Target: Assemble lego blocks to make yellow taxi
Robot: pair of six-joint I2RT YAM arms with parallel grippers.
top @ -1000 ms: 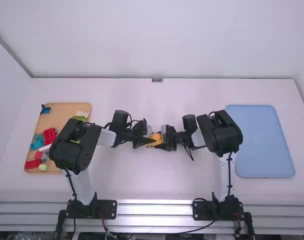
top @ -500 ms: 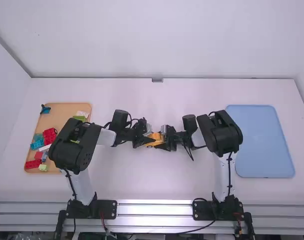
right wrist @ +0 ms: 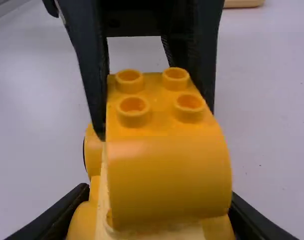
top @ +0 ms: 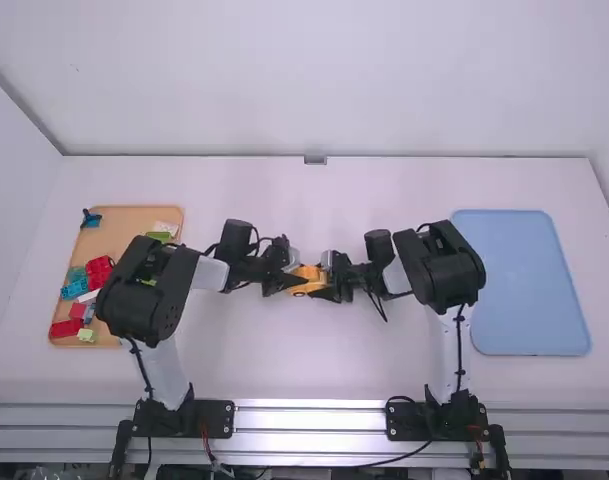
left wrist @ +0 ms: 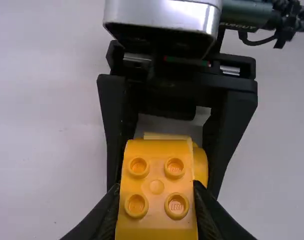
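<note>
Nearest, a metal rail (top: 314,417) carries the bases of my two arms at the edge of the white worktop (top: 314,360). Beyond it, in the tan tray (top: 124,235) on my left, lie a red block (top: 66,328) and a pale green block (top: 86,335), then a blue block (top: 74,289). Between my arms, my left gripper (top: 298,281) and my right gripper (top: 325,280) meet at the yellow taxi (top: 309,279), holding it from opposite ends. In the left wrist view, the fingers of my left gripper (left wrist: 156,186) are closed only to the taxi's width, pressed against both sides of a four-studded part. In the right wrist view, those of my right gripper (right wrist: 159,192) flank its body likewise, below a smooth curved block (right wrist: 166,180). The blue tray (top: 524,280) lies well apart to the right. A dark blue piece (top: 91,218) marks the tan tray's far corner; behind the worktop rises the white wall (top: 314,80).
</note>
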